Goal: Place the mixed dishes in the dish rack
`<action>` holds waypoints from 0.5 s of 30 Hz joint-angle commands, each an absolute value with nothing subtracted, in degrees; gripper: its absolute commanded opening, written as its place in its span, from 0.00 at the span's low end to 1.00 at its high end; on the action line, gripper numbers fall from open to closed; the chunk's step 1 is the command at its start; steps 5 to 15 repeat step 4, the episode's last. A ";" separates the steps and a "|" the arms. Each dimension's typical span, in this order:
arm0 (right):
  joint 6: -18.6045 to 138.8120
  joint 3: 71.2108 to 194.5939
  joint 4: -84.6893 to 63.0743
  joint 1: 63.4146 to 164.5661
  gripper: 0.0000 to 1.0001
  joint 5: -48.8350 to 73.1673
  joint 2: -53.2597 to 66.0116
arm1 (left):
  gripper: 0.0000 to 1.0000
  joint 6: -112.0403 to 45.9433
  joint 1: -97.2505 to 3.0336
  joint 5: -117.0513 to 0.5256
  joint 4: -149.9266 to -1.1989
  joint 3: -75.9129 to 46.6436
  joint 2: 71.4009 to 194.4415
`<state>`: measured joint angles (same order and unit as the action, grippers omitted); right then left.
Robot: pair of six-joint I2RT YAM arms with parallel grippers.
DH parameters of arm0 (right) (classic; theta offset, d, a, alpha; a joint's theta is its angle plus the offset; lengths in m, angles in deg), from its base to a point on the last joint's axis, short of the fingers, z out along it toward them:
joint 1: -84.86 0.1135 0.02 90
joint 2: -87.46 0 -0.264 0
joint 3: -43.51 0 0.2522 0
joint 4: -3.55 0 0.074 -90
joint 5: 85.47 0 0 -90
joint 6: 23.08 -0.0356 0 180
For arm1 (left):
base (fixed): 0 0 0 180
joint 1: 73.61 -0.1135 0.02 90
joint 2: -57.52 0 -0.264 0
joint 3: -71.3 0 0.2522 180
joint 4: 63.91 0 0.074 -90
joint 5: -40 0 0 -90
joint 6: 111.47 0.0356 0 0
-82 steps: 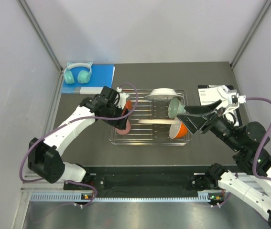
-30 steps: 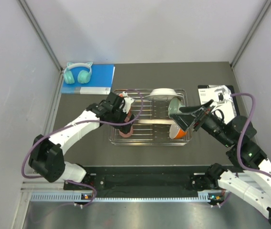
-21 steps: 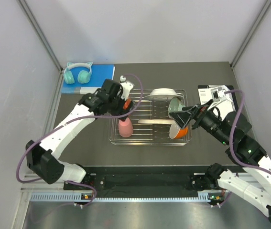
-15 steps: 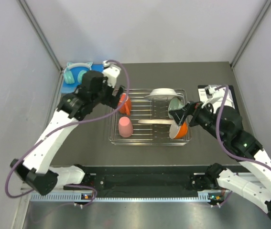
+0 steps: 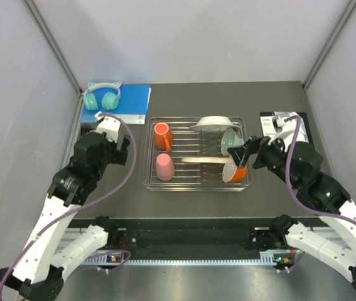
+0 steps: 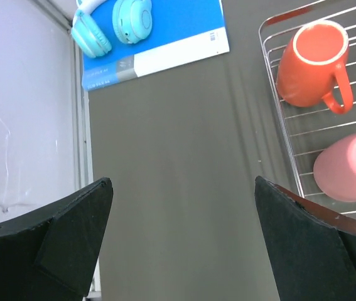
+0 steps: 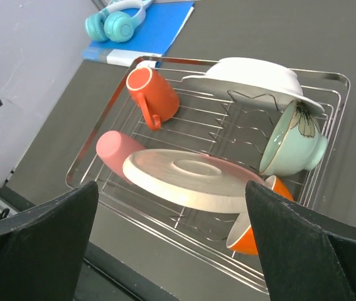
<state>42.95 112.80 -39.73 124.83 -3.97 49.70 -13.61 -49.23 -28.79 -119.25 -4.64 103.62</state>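
The dish rack (image 5: 196, 188) holds all six dishes. The orange mug (image 5: 162, 136) lies at its far left, with the pink cup (image 5: 164, 166) mouth-down in front of it. The pink-and-cream plate (image 5: 203, 160) stands on edge between the tines. The white plate (image 5: 214, 122), mint-green bowl (image 5: 231, 141) and orange bowl (image 5: 235, 170) are on the right. My left gripper (image 5: 120, 152) is open and empty over bare table left of the rack (image 6: 272, 106). My right gripper (image 5: 244, 154) is open and empty above the rack's right end, over the plate (image 7: 196, 179) and orange bowl (image 7: 256, 226).
Teal headphones (image 5: 102, 96) lie on a blue folder (image 5: 130, 100) at the far left. A black clipboard with white paper (image 5: 284, 122) lies right of the rack, partly under my right arm. Grey walls close in both sides.
My left gripper let go of the pink cup, which now stands in the rack, then pulled back left off the rack. My right gripper moved lower over the rack's right end.
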 commanded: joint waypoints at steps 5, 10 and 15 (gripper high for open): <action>45.03 113.96 -39.13 124.50 1.00 -3.29 50.36 | 0.99 -17.16 -49.44 -28.29 -117.04 0.84 93.13; 45.03 113.96 -39.13 124.50 1.00 -3.29 50.36 | 0.99 -17.16 -49.44 -28.29 -117.04 0.84 93.13; 45.03 113.96 -39.13 124.50 1.00 -3.29 50.36 | 0.99 -17.16 -49.44 -28.29 -117.04 0.84 93.13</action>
